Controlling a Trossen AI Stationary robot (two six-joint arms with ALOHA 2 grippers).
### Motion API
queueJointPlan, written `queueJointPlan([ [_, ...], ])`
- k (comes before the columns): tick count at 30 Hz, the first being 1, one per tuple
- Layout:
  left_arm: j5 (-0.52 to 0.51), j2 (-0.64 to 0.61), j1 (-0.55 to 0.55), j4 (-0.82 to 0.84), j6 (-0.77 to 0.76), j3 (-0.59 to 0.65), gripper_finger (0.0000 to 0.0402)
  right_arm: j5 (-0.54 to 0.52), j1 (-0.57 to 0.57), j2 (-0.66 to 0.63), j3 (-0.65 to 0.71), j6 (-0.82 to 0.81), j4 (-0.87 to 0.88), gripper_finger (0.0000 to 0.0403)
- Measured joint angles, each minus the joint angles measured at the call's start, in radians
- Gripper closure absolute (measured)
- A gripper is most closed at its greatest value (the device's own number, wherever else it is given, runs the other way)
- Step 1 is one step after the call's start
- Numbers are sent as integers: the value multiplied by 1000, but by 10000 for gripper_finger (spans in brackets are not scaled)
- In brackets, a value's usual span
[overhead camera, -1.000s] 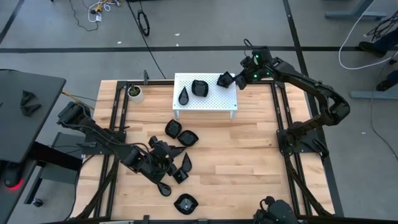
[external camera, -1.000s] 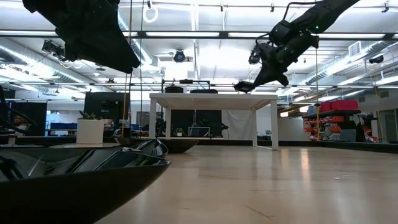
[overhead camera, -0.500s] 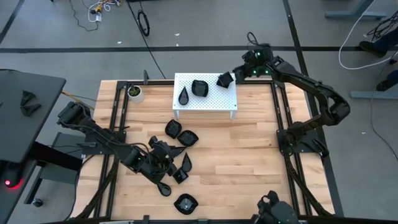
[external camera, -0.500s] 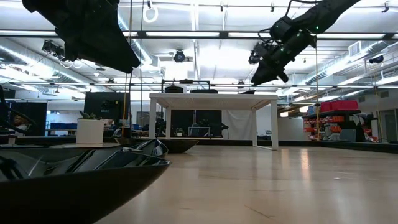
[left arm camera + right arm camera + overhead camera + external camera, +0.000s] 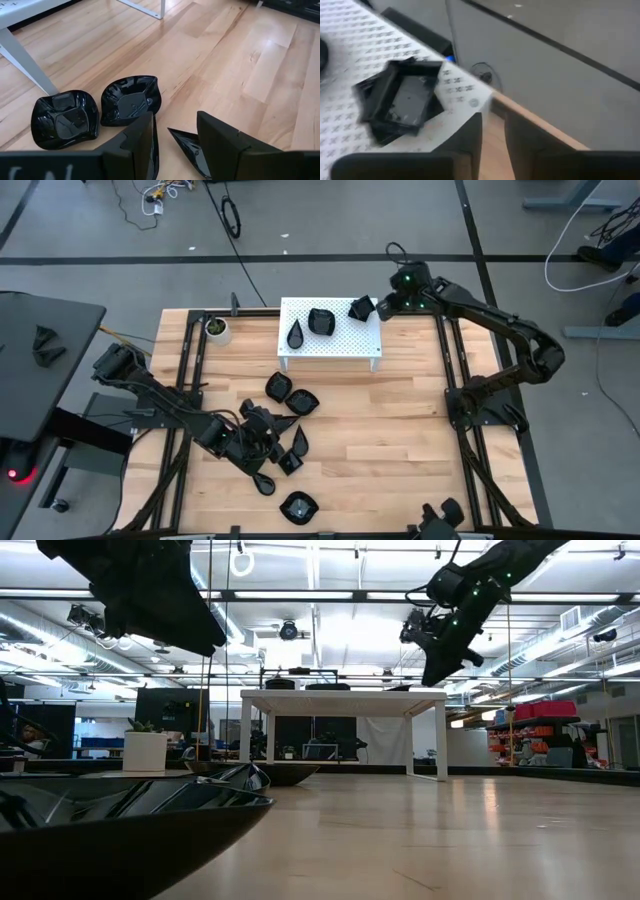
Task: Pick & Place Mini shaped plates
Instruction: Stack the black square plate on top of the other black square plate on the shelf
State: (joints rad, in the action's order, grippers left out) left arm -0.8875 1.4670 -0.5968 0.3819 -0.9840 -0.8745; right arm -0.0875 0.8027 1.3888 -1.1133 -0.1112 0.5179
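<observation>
Four mini shaped plates sit on the white perforated stand (image 5: 335, 340): a teardrop one (image 5: 297, 334), a lobed one (image 5: 321, 321) and two square ones stacked askew at the far right corner. My right gripper (image 5: 384, 304) (image 5: 493, 142) hovers just right of the square plates, open, tilted down, nothing between its fingers. Several more black plates (image 5: 290, 395) lie on the table's near left. My left gripper (image 5: 262, 425) (image 5: 175, 145) hangs open among them, a plate's pointed edge (image 5: 187, 146) showing below the gap; whether it touches, I cannot tell.
A small white cup with a green plant (image 5: 216, 329) stands left of the stand. Two plates (image 5: 65, 117) (image 5: 131, 99) lie just ahead of the left gripper. One plate (image 5: 298, 506) lies at the near edge. Bare wood (image 5: 400, 430) spreads over the table's right half.
My right gripper held a square plate just above the stand's far right corner and has let it go; the plate now rests on the other square one on the stand. The gripper has since swung its fingers to a steeper downward tilt, staying beside the plate.
</observation>
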Motion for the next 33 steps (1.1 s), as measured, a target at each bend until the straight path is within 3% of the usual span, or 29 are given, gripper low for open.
queueJointPlan([
  [11,-2,0,0,-11,1,0,244,254,-59,21,0,77,2,380],
  [22,-2,0,0,-11,3,0,244,276,-137,7,0,122,-83,388],
  [28,-2,0,0,-11,3,0,243,276,-369,-52,42,121,-169,399],
  [33,-2,0,0,-11,0,0,243,195,-668,-91,194,77,-500,398],
])
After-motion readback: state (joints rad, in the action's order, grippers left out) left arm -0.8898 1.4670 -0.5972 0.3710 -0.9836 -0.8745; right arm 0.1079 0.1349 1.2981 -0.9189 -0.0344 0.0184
